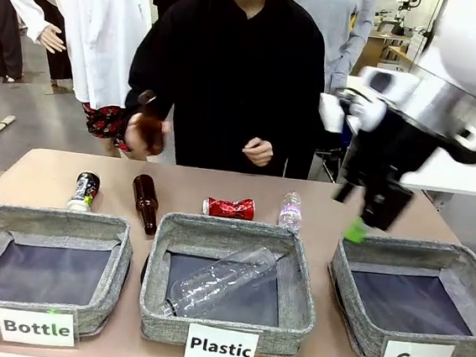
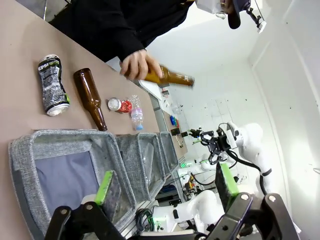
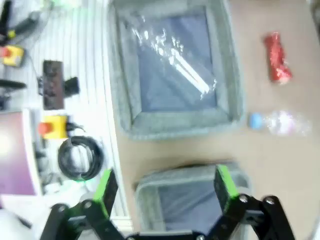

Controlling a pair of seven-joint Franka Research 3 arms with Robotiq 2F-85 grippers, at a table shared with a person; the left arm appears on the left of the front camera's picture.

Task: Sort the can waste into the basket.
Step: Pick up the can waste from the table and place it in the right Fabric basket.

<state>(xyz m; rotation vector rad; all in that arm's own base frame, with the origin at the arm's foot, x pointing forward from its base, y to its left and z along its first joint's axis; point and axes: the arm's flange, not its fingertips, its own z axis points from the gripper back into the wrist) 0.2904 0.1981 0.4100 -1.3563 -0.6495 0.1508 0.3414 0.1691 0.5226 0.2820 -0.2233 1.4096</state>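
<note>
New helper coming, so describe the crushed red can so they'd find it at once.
Find the middle basket, labelled Plastic; the crushed red can lies on the table behind its far rim. Between a lying brown bottle and a small clear bottle, it alone is shiny red and crumpled.

Three grey baskets and loose bottles on a tan table

At lower left of the front view sits the basket labelled "Bottle" (image 1: 48, 226), and at lower centre the basket labelled "Plastic" (image 1: 216, 225), with a large clear plastic bottle (image 1: 219, 282) lying slantwise inside it. On the table (image 1: 36, 176) a brown glass bottle (image 1: 144, 203) lies near the gap between the two baskets, neck toward the camera. A small clear plastic bottle (image 1: 290, 211) lies just behind the Plastic basket's far right corner. Upper centre, a person in a black top (image 1: 231, 77) stands at the far side, with a second brown bottle (image 1: 147, 128), blurred, in the air at the upper left.
</note>
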